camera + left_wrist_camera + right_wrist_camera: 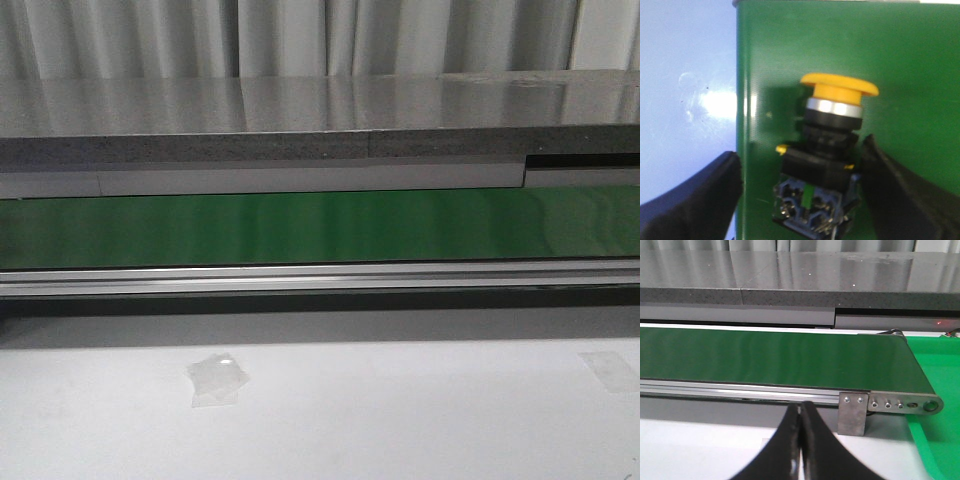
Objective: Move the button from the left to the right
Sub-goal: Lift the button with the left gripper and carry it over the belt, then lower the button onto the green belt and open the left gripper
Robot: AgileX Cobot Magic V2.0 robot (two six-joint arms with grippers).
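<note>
The small push-button (827, 150), a round orange-yellow cap on a blocky blue-black body, lies on the glossy green conveyor belt (910, 55) directly between the two black fingers (700, 195) of the left hand (805, 195). That hand is spread wide, one finger on either side of the button's body and neither touching it, though the one beyond the body's far side from the belt edge stands much closer. The button's long axis (cap to terminal block) points away from the hand, cap farthest out, so the fingers straddle it across its narrow width at the dark body. It sits just inside the belt's edge, beside the pale white counter (685, 75).

The right hand (800, 450) has its fingers pressed together, holding nothing, and hovers over the counter short of the belt's end roller (930, 405). The left arm is plainly the nearer; the next move likely needs only a straight closing.
</note>
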